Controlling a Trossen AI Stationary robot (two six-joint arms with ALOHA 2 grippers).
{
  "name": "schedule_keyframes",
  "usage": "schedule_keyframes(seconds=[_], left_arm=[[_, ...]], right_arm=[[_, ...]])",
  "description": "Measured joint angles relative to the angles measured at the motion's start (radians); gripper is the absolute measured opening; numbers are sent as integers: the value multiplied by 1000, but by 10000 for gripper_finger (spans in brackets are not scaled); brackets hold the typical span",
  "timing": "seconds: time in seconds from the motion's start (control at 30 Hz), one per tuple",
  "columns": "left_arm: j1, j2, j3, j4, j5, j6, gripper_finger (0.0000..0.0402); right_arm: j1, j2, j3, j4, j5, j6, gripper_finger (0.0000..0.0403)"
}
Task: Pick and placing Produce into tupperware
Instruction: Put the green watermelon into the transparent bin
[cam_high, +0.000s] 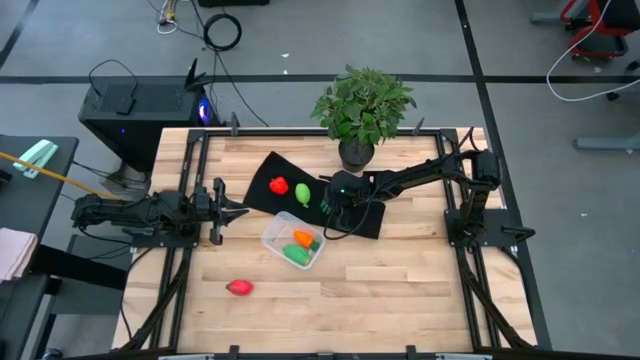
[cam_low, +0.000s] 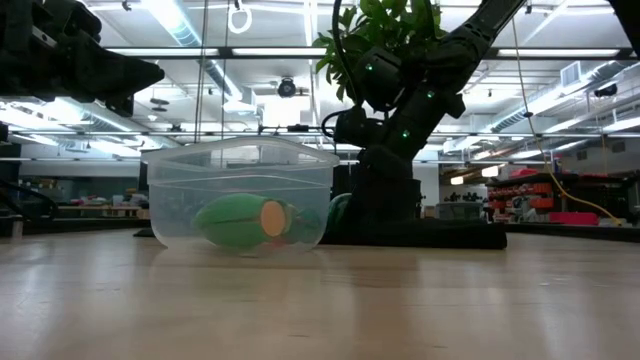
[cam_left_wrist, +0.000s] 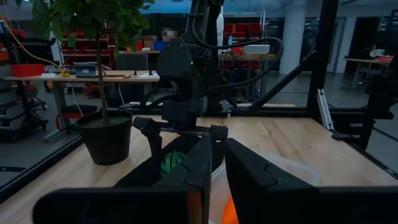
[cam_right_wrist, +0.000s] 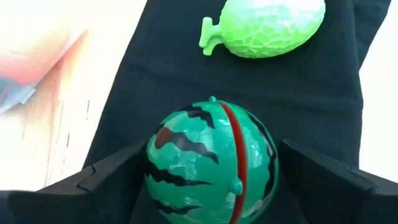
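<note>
The dark striped green watermelon piece (cam_right_wrist: 211, 165) rests on the black mat (cam_high: 372, 222). My right gripper (cam_high: 333, 207) is over it, open, with a finger close on each side. Also on the mat lie a red piece (cam_high: 279, 186) and a light green piece (cam_high: 302, 193), the latter also in the right wrist view (cam_right_wrist: 273, 25). The clear tupperware (cam_high: 270, 236) stands on the table and holds the orange carrot (cam_high: 303, 238) and a green piece (cam_high: 296, 255). Another red piece (cam_high: 239, 288) lies on the bare wood. My left gripper (cam_high: 240, 212) waits slightly open, left of the tupperware. My right gripper comes at the watermelon from above, pointing down, one finger (cam_right_wrist: 112, 177) on one side of it and the other finger (cam_right_wrist: 317, 177) on the opposite side. The gaps are very small, and I cannot tell whether the fingers touch it. The watermelon sits on the mat.
A leafy potted plant (cam_high: 362, 105) stands at the table's far edge, just beyond the mat. The tupperware (cam_low: 240, 190) sits between the two grippers, near the mat's front edge. Open wood lies toward the near edge, around the lone red piece.
</note>
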Motion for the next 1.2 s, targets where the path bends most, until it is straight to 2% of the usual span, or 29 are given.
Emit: schedule_keyframes(seconds=[0.47,1.2], left_arm=[[0,0,0,-1,0,0,54],[0,0,0,-1,0,8,51]], right_arm=[[0,0,0,0,0,13,296],[0,-10,-1,-22,1,18,287]])
